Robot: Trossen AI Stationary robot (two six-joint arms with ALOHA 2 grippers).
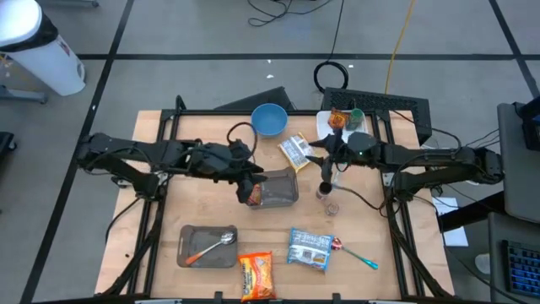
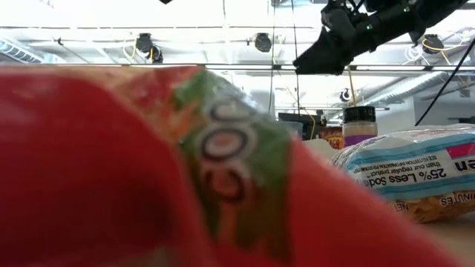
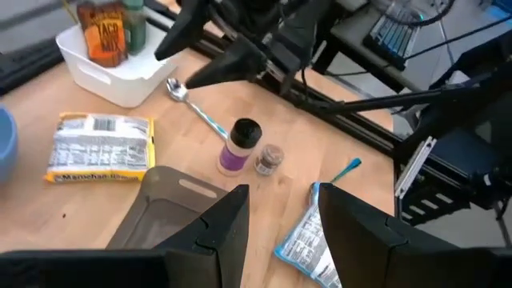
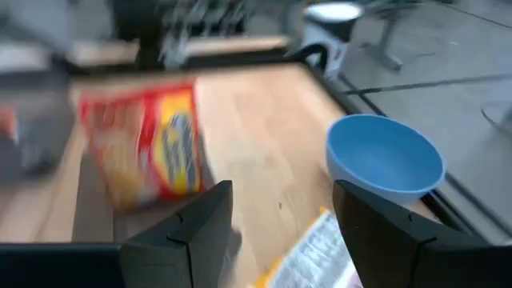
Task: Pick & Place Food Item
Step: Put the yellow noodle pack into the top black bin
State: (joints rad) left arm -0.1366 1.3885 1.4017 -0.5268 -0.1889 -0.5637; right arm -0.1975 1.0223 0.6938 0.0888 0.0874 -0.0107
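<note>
I am hovering my left gripper (image 3: 284, 228), fingers parted and holding nothing, over the grey container (image 1: 277, 189); my right gripper (image 4: 282, 220), seemingly empty too, is gaping near the spice jar (image 1: 325, 191).

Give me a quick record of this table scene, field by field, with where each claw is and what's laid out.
left claw: open, empty, over the clear container
right claw: open, empty, near the blue bowl
spice jar: upright, mid-table
grey tray: holds a spoon
front edge: orange snack bag, blue-white packet
white bin: holds a taco packet and a green bottle, at the back on the right
</note>
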